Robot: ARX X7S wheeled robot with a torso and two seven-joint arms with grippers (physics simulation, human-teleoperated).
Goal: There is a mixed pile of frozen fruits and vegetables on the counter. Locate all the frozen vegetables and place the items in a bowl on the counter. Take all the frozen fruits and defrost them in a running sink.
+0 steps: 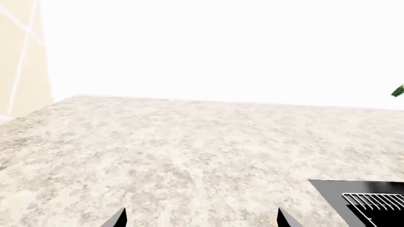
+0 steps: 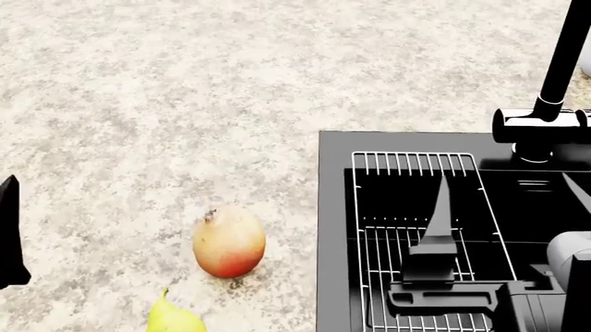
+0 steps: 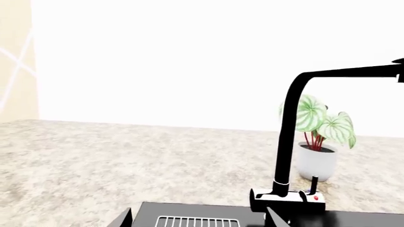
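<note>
Counter [image 2: 138, 90]: speckled beige granite-look top filling most of the head view, from 12 o'clock round to 9 o'clock; it also spreads under both wrist cameras.
Sink [image 2: 337, 228]: matte black rectangle set into the counter at 3 to 5 o'clock of the head view, its far-left corner also visible in the left wrist view [image 1: 341, 189].
Wire rack [image 2: 388, 207]: pale metal grid lying inside the sink basin.
Faucet [image 2: 563, 62]: tall black stem rising at 2 o'clock of the head view; in the right wrist view its base carries a small red dot.
Potted plant [image 3: 319, 142]: striped green leaves in a white pot on the counter, just beyond the faucet in the right wrist view.
Right gripper [image 2: 434, 235]: hangs over the wire rack in the sink; its two dark fingertips stand well apart in the right wrist view [image 3: 198, 218], with nothing between them.
Left gripper [image 1: 200, 218]: above bare counter, fingers spread wide, nothing held; only a dark sliver of that arm shows at 9 o'clock of the head view.
Red-and-yellow fruit [image 2: 229, 242]: round, with a dark nub, resting on the counter at 7 o'clock, left of the sink edge and apart from it.
Pear [image 2: 174, 319]: yellow, thin stem up, at 6 to 7 o'clock, near the round fruit and cut by the frame edge.
</note>
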